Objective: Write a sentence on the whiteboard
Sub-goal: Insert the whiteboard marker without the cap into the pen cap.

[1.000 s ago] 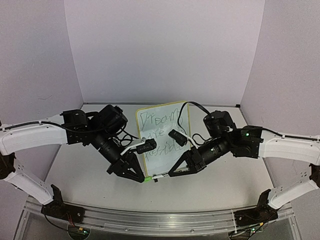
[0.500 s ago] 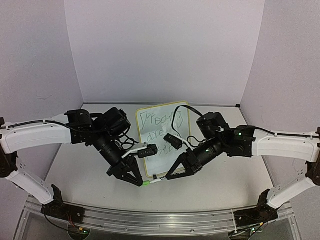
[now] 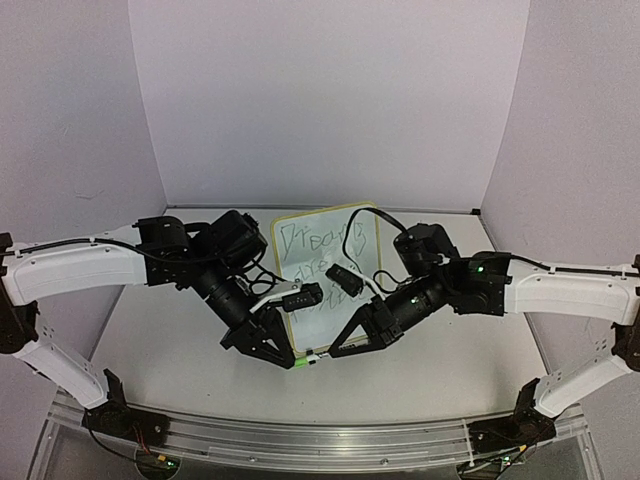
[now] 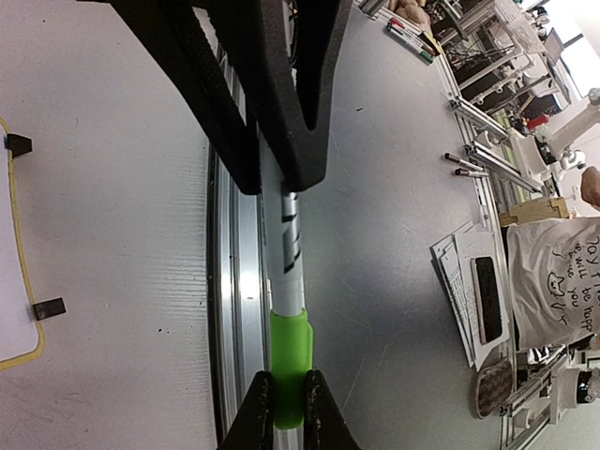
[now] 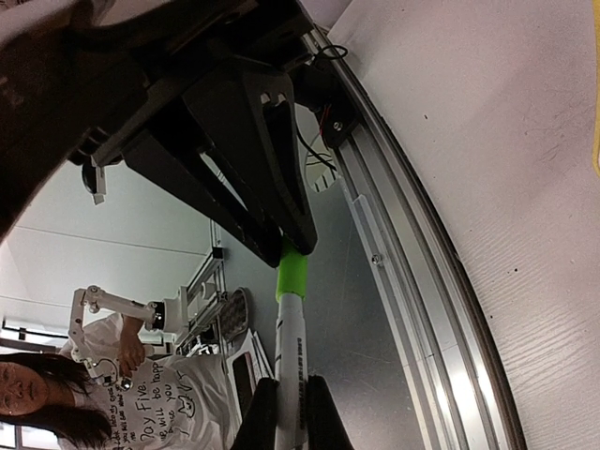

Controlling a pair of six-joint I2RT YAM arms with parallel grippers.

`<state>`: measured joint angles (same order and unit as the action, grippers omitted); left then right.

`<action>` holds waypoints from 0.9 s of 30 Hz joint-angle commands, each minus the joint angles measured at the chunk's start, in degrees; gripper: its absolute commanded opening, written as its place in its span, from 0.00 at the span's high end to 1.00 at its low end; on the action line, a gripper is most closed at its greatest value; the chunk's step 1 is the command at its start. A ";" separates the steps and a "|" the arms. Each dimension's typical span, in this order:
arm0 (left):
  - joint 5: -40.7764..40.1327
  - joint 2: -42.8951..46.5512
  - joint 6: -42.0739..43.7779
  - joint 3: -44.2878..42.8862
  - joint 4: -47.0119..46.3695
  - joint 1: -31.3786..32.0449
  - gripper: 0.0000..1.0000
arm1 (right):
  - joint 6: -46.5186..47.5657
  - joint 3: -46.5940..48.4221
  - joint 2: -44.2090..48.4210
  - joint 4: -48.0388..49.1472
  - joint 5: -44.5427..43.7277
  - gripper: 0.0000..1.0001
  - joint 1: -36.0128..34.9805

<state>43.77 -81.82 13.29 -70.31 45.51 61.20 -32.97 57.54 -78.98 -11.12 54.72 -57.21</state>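
The whiteboard (image 3: 352, 232) stands upright mid-table, yellow-framed, with the sentence (image 3: 312, 243) in scrawly green marker; its lower lines are partly hidden by the wrists. Both grippers meet just in front of its lower edge, holding one white marker (image 3: 314, 353) between them. My left gripper (image 4: 288, 401) is shut on the marker's green cap (image 4: 290, 361). My right gripper (image 5: 292, 414) is shut on the white barrel (image 5: 292, 352). The cap (image 5: 292, 275) sits on the barrel's end. The board's yellow edge and a black clip foot (image 4: 49, 307) show in the left wrist view.
An aluminium rail (image 4: 236, 281) runs along the table's near edge, just below the marker. Purple walls (image 3: 330, 100) close the back and sides. Beyond the rail are loose markers (image 4: 412, 36) and papers (image 4: 469, 291) off the table.
My left gripper has moved right and my right gripper left, so the two now stand closer together on the marker, in front of the board.
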 commanded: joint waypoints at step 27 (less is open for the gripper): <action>-1.72 -4.52 -2.26 -9.48 -12.65 1.69 1.00 | -1.34 0.18 -6.07 14.43 1.12 1.00 -2.61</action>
<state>40.47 -85.60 10.56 -73.75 50.05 61.99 -34.58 57.36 -83.94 -7.08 56.74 -57.54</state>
